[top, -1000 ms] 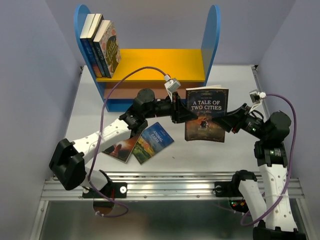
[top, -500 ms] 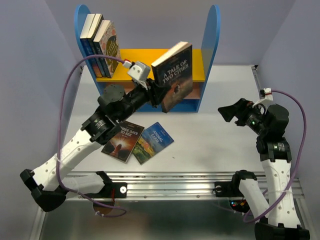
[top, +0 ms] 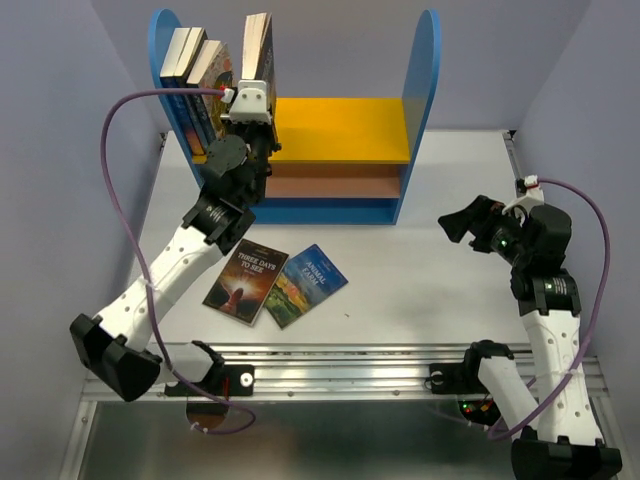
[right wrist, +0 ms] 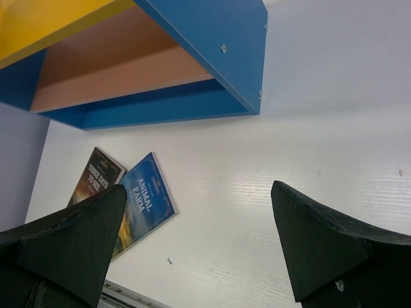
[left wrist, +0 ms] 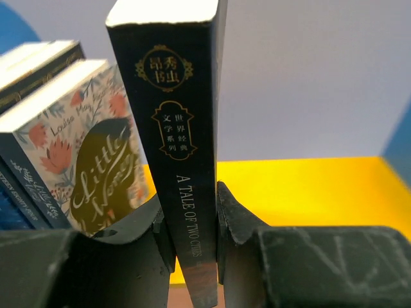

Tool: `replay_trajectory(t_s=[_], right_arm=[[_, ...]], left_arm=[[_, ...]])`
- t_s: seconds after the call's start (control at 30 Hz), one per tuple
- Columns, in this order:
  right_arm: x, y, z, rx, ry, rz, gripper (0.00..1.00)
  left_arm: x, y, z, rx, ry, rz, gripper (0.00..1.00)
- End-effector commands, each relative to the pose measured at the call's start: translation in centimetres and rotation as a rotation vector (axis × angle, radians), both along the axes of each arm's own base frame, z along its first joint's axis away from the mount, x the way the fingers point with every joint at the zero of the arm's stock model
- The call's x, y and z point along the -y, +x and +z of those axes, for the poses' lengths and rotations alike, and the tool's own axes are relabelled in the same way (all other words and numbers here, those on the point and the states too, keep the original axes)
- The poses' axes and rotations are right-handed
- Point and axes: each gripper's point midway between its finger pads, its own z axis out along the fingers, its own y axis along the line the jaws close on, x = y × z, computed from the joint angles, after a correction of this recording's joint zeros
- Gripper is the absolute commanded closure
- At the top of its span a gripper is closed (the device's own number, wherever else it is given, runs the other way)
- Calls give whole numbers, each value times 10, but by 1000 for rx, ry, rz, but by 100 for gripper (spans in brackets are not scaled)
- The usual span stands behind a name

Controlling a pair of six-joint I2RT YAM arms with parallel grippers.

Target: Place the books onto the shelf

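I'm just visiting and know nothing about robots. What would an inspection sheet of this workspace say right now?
Surface: white table, carrying the shelf and loose books.
Job's things: shelf at the back; books leaning at its left end; A Tale of Two Cities upright beside them; Three Days to See and Animal Farm flat on the table.
Clutter: nothing seen.
Tools: left tool shut on A Tale of Two Cities; right tool open, empty, above the table.
Cables: purple cable arching from the left arm, another from the right.
Surroundings: plain walls; metal rail at the near edge.
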Motion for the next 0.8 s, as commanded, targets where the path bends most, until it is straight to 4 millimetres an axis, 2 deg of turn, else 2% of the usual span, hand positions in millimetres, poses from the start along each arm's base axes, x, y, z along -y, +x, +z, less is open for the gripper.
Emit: replay_trajectory(t_s=[0.0,0.13,0.27,0.53,0.77], right_arm=[[4,3,19,51,-36,-16,0],[5,6,15,36,-36,-20,0],[6,8,15,30,-38,-21,0],[7,8,12,21,-43,-29,0],[7,9,10,13,-40,-27,0]], left_arm=[[-41,4,68,205,-97,108,100],[-47,41,41,131,-67,168,100],[-57,61,22,84,-70,201,100],[-89,75,-1,23,-57,295,100],[-100,77,-14,-8,-50,297,100]])
